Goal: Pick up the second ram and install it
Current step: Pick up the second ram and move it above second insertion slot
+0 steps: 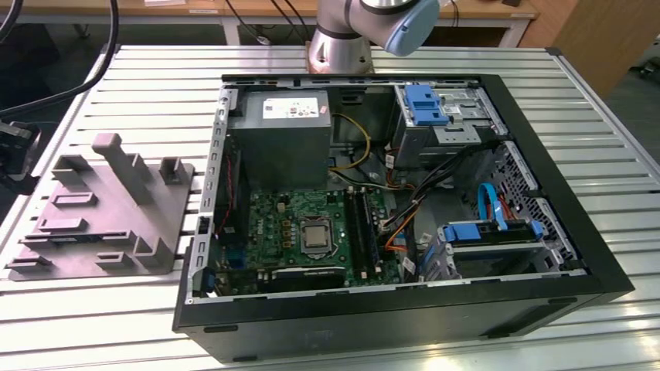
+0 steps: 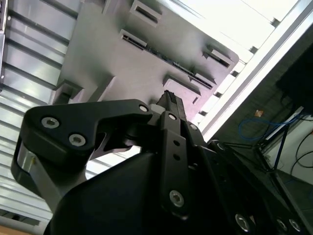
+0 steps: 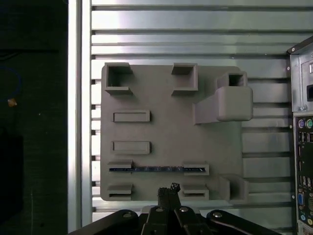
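Note:
The second ram [image 3: 156, 169] is a thin dark stick standing on its edge between two holders of the grey plastic fixture [image 3: 166, 127]. In the second wrist view the ram [image 2: 166, 61] shows as a dark line across the fixture plate [image 2: 98, 54]. My gripper [image 3: 168, 189] hangs well above the fixture, its black fingertips [image 2: 169, 99] close together with nothing between them. The tips sit just to one side of the stick's middle and do not touch it. The motherboard [image 1: 309, 232] lies in the open case, with its black memory slots [image 1: 361, 224] beside the processor socket.
The open computer case [image 1: 536, 294] sits on the slatted metal table [image 1: 134, 85], to the exterior view's right of the fixture [image 1: 103, 209]. A grey power-supply box [image 1: 284, 131], blue drive brackets [image 1: 423, 104] and loose cables [image 1: 433, 185] fill the case. A tall post rises from the fixture.

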Controlling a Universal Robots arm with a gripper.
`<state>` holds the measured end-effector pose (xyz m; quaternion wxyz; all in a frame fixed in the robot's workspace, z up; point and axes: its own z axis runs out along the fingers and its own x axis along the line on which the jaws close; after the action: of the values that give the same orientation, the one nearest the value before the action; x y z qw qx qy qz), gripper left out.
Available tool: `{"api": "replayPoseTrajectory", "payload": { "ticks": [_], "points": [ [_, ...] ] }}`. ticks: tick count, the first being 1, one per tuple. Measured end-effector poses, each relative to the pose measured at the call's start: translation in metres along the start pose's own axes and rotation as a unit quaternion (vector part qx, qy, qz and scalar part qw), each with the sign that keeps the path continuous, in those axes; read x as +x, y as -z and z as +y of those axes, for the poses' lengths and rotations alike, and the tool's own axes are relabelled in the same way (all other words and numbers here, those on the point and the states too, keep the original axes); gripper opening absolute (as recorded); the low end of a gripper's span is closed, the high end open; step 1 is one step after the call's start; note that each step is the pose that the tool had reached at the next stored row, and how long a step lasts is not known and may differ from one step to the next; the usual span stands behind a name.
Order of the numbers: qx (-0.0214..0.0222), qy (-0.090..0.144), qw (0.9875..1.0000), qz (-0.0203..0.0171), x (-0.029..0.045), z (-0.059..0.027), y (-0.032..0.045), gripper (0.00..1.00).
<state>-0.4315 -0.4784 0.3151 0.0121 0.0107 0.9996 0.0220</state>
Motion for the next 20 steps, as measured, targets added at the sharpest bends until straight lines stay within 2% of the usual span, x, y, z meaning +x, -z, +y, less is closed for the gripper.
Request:
{"api": "replayPoseTrajectory", "payload": {
  "ticks": [3, 5, 8, 10, 15, 20],
  "points": [
    [-0.0006, 0.027, 0.9996, 0.0012, 0.0000, 0.0000, -0.0005, 0.10],
    [-0.0011, 0.045, 0.9990, 0.0020, 0.0000, 0.0000, -0.0009, 0.10],
    [-0.0017, 0.072, 0.9974, 0.0032, 0.0000, -0.0001, -0.0015, 0.10],
    [-0.0022, 0.091, 0.9958, 0.0040, 0.0000, -0.0001, -0.0020, 0.10],
    [-0.0032, 0.136, 0.9907, 0.0060, 0.0001, -0.0001, -0.0033, 0.10],
    [-0.0043, 0.181, 0.9835, 0.0081, 0.0001, -0.0002, -0.0048, 0.10]
  ]
}}
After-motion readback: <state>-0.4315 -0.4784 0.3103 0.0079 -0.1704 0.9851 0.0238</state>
